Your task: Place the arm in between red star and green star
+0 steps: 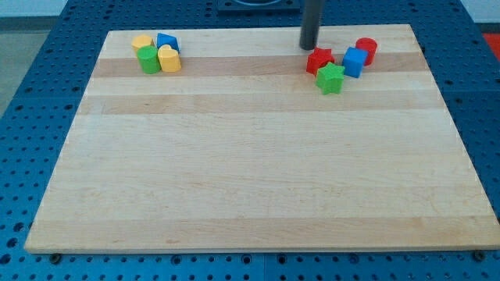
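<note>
Now, tip position: my tip (309,48) is moving at the view's top, just above and slightly left of the red star (319,59).
Pincer: none on this arm; only a straight dark rod, so no pincer state can be told.
Task things: the red star lies near the bench's (250,179) top edge, right of centre; the green star (330,78) sits just below it and a little to the right, the two touching or nearly so.
Key relation: the seam between the stars lies below my tip and a bit right, beyond the red star, so I judge the tip must skirt that block to reach it.
Gap: very narrow; entering would likely nudge both stars.
Neighbours: a blue cube (355,62) just right of the stars, a red cylinder (366,49) beyond it.
Far cluster: at the top left, well apart, a yellow block (141,42), a blue block (167,42), a green block (148,59) and a yellow heart (169,58).
Materials: blocks smooth, matte and chunky; bench pale banded wood over a blue perforated base (47,94).
</note>
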`<state>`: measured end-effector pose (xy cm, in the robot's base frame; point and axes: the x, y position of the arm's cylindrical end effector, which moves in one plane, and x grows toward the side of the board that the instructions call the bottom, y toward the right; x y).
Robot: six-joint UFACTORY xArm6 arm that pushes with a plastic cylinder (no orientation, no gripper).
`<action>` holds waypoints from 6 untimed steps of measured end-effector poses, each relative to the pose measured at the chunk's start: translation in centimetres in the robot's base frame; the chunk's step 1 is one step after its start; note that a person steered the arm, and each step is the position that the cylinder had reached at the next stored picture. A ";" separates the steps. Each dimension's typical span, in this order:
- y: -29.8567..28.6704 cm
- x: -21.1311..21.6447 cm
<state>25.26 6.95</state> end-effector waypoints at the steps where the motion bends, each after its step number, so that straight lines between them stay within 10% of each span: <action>1: -2.9 4.9; 6: 4.7 5.3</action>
